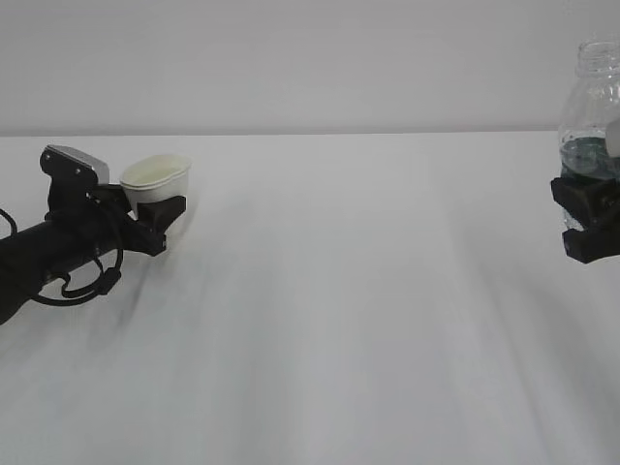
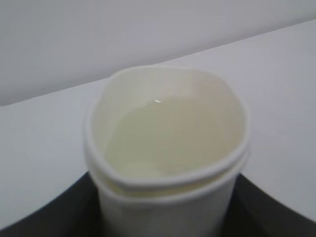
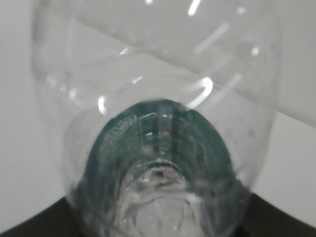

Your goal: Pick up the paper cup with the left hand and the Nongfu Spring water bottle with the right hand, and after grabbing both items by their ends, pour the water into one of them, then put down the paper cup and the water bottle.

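Two grippers at opposite edges of a white table (image 1: 329,320), seen from the high exterior camera against a pale wall (image 1: 291,58). At far left, left hand (image 1: 160,215) on a black arm, grey camera box on top and cable looping beneath, clamped around the lower body of the paper cup (image 1: 157,177). Cup roughly upright, rim uppermost and slightly squashed, raised just above the tabletop. At the right edge, right hand (image 1: 588,218) gripping the Nongfu Spring water bottle (image 1: 593,107) low on its body, around the dark green label. Bottle upright, uncapped neck at the top of the frame, clear of the table. Cup and bottle well apart, bare tabletop between.

From the left wrist camera: paper cup (image 2: 165,148) filling the frame, rolled rim pressed into a rounded-square outline, pale liquid lying inside. Black fingers (image 2: 59,212) hugging both sides of the cup at the bottom edge. White table and wall behind.

From the right wrist camera: bottle (image 3: 158,123) viewed from the side and above, clear ribbed wall catching highlights, green label wrapping the middle, the water (image 3: 160,212) showing through the lower part. Black gripper parts at both lower corners, closed against the bottle.
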